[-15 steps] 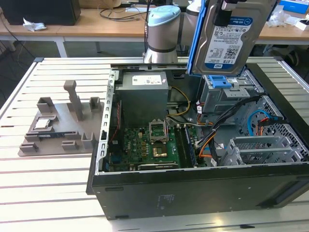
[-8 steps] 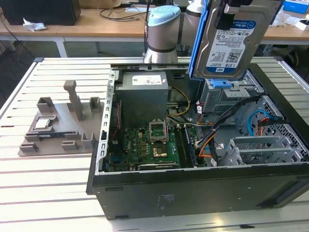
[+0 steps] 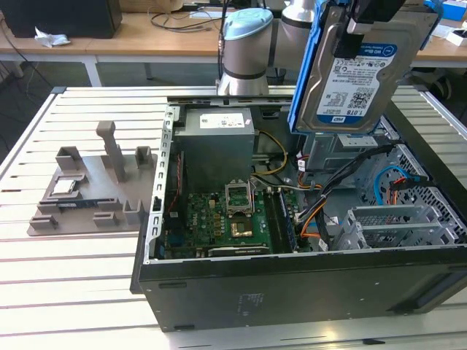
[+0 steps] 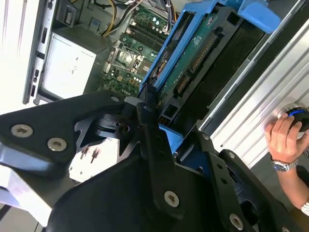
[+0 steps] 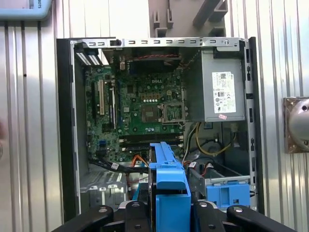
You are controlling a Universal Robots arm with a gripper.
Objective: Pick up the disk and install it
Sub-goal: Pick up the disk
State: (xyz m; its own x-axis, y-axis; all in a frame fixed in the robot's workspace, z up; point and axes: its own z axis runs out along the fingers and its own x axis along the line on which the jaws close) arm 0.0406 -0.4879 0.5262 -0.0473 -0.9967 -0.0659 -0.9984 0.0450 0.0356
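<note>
The disk [image 3: 355, 73] is a silver hard drive with a white-and-blue label in a blue plastic bracket. It hangs upright in the air above the back right of the open computer case [image 3: 292, 281]. My gripper [image 3: 367, 25] is shut on its upper edge. In the first wrist view the bracket's blue edge [image 5: 169, 186] runs between my black fingers [image 5: 208, 215], above the case interior. The second wrist view shows the disk's circuit-board side [image 4: 198, 63] with the fingers [image 4: 152, 140] clamped on the bracket. The grey drive cage with its blue latch [image 5: 227, 194] sits just beside the disk.
Inside the case are a power supply [image 3: 217, 142], a motherboard [image 3: 226, 219] and loose cables [image 3: 328, 211]. A grey fixture [image 3: 95, 193] holding a small silver chip [image 3: 64, 186] lies at the exterior view's left. A person's hand [image 4: 285, 137] rests beside the case.
</note>
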